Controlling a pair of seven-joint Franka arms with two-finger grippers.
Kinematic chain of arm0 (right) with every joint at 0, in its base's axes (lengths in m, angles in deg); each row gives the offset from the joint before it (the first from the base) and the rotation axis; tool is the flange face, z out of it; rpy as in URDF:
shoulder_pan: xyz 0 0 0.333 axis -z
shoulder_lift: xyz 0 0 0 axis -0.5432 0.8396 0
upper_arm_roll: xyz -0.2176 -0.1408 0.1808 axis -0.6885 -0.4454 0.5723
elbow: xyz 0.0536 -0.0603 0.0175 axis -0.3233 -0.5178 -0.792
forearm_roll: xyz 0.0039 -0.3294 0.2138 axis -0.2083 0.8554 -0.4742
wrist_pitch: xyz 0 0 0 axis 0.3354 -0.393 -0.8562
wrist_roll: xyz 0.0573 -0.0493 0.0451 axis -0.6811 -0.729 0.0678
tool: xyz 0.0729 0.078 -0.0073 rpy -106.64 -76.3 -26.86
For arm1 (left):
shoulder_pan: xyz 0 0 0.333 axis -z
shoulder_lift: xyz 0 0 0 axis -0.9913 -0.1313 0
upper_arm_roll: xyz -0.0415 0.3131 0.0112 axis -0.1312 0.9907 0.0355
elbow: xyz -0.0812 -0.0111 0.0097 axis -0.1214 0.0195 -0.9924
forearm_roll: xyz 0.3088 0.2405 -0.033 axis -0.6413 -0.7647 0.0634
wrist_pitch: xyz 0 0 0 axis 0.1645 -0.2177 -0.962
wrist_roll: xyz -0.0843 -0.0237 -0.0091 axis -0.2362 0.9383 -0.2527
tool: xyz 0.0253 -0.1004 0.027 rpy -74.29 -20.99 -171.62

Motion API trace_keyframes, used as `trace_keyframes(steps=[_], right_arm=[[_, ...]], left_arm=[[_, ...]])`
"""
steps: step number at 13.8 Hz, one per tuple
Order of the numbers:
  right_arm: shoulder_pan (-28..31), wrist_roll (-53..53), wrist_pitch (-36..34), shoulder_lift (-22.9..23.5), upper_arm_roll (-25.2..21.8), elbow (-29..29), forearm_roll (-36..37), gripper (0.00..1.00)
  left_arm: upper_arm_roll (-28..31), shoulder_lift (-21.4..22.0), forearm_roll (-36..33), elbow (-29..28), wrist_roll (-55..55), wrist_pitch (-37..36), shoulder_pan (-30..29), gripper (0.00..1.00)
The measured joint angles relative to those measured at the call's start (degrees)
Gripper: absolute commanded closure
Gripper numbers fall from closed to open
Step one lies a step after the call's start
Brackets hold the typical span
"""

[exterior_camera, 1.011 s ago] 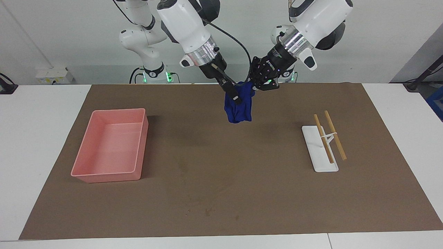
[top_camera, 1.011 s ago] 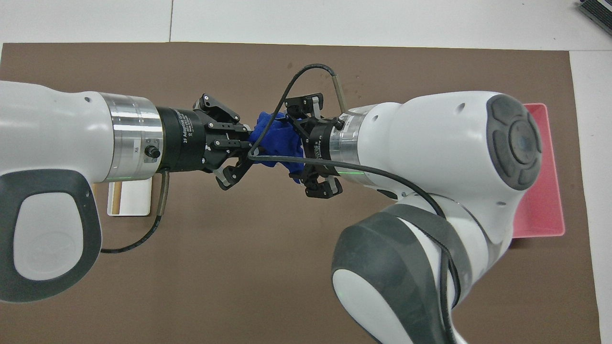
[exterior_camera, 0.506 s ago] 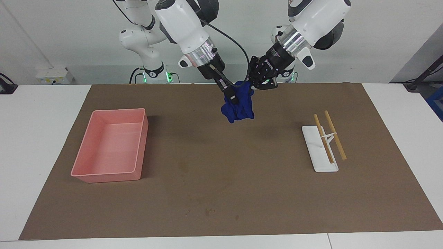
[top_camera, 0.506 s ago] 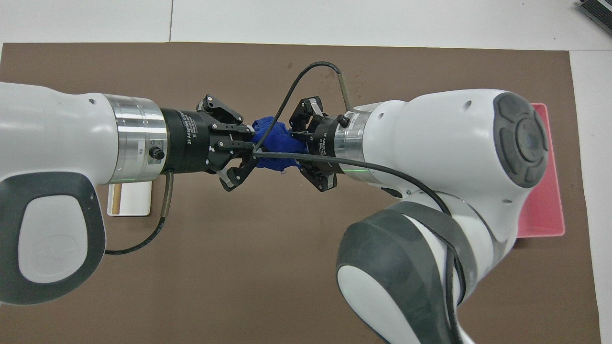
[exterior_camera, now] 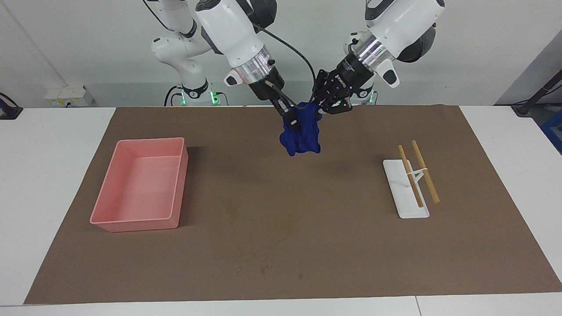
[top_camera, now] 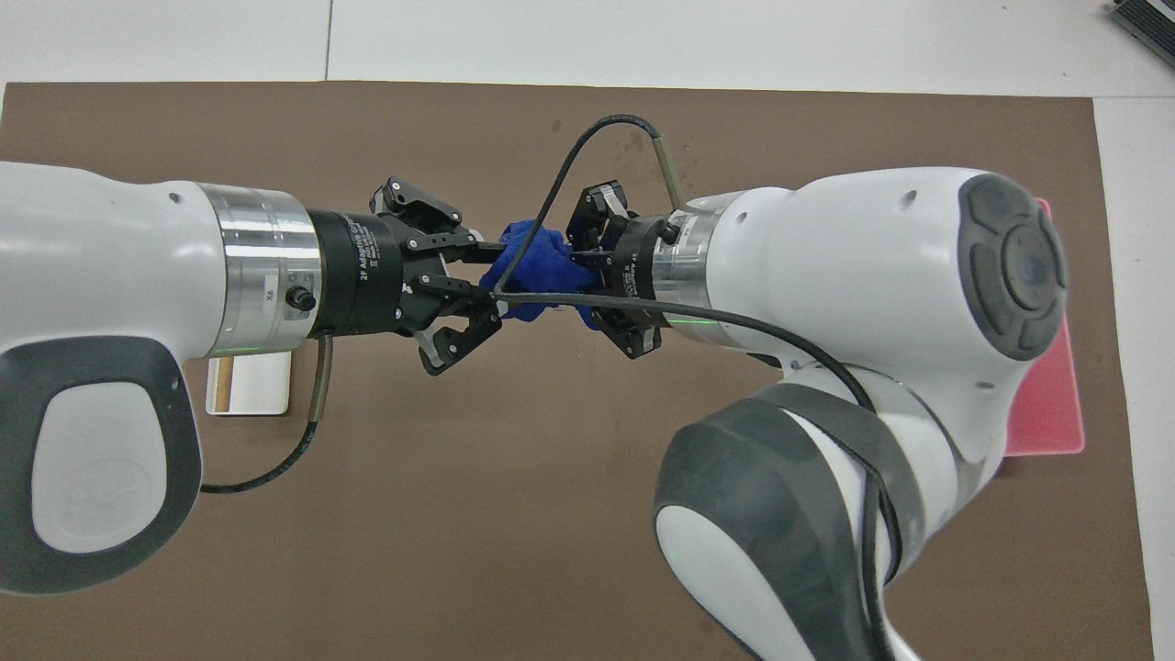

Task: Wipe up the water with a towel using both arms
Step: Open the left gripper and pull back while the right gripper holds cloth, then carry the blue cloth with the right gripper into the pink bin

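Both arms meet above the middle of the brown mat (exterior_camera: 281, 228) on the white desk (exterior_camera: 52, 175), toward the robots' end. Right pincer (exterior_camera: 295, 124) (top_camera: 576, 275): fingers closed tight on the small deep-blue soft towel (exterior_camera: 302, 134) (top_camera: 532, 269), gripping it at its upper part on the side toward the right arm's end of the desk; the outer links splay to the sides in the overhead view, but the tips meet in the cloth. Left pincer (exterior_camera: 322, 106) (top_camera: 486, 285): at the top corner of the towel on the side toward the left arm's end; in the overhead view its two fingers stand partly apart, one above and one below the cloth edge, touching or just beside it. Whether it has any real hold on the fabric I cannot tell. The towel hangs bunched and crumpled below the two pincers, clear of the mat, its lower folds dangling free. A black cable (top_camera: 587, 147) from the right arm loops over the towel in the overhead view. Pink rectangular plastic tray (exterior_camera: 140, 184) sits on the mat toward the right arm's end, well apart from the towel. White flat rack with two wooden sticks (exterior_camera: 412, 184) lies toward the left arm's end, also well apart.
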Motion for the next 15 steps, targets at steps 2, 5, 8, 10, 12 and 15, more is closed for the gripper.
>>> trace_keyframes(steps=[2,5,8,10,12,15], right_arm=[[0.74,2.98,0.13,0.00,-0.10,0.00,3.72,1.00],[3.87,17.18,0.13,0.06,-0.20,-0.45,4.70,1.00],[8.12,35.52,1.72,1.20,-0.35,-1.75,4.75,1.00],[9.81,42.11,6.92,4.15,-0.44,-2.54,5.04,1.00],[10.06,45.31,13.87,9.06,-0.45,-2.91,7.15,1.00],[10.50,50.34,23.39,16.45,-0.46,-2.87,9.25,1.00]], left_arm=[[-0.08,0.15,-5.54,0.00,-0.28,0.00,0.20,0.00],[0.25,0.16,-12.12,-0.23,-7.94,0.01,0.52,0.00],[1.44,0.15,-13.04,-0.59,-28.96,-0.33,-1.64,0.00],[1.67,0.15,-13.67,-0.60,-43.72,-2.62,-4.52,0.00],[1.78,0.15,-18.24,-0.58,-57.60,-6.05,-6.91,0.00],[2.61,0.43,-24.98,-0.17,-74.97,-11.67,-7.93,0.00]])
